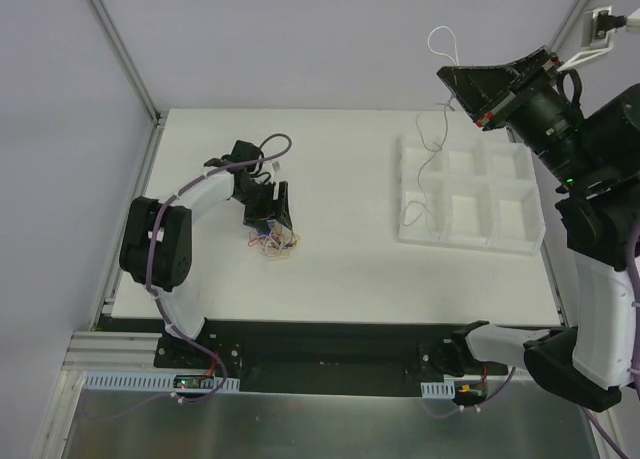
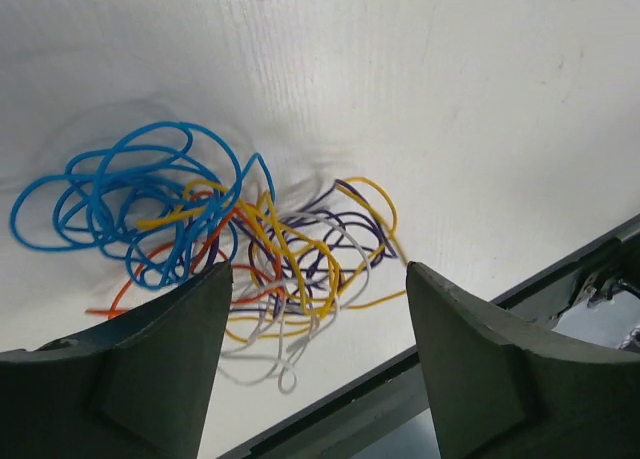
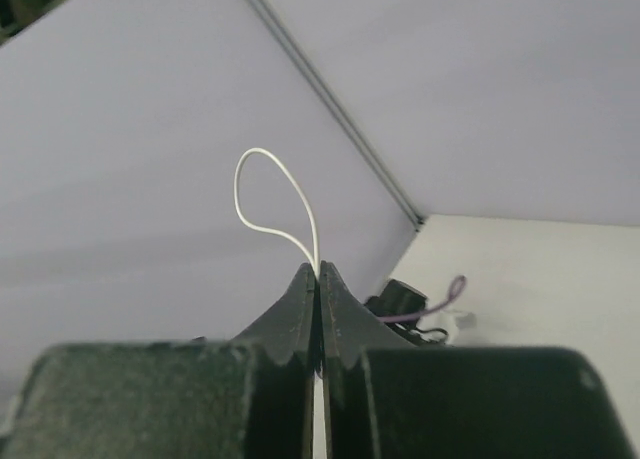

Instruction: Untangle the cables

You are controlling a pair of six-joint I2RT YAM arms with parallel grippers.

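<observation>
Cables [image 2: 250,241] lie in one tangled bundle of blue, yellow, orange, purple and white on the table [image 1: 350,274], left of its middle and somewhat closer to the near edge. We see the left gripper [image 2: 315,279] poised just over them, jaws wide apart and holding nothing. The right gripper [image 3: 318,271] hangs high by the far right corner, jaws pressed together on a white wire [image 3: 262,151], which trails down to the left side of the white tray [image 1: 470,245].
</observation>
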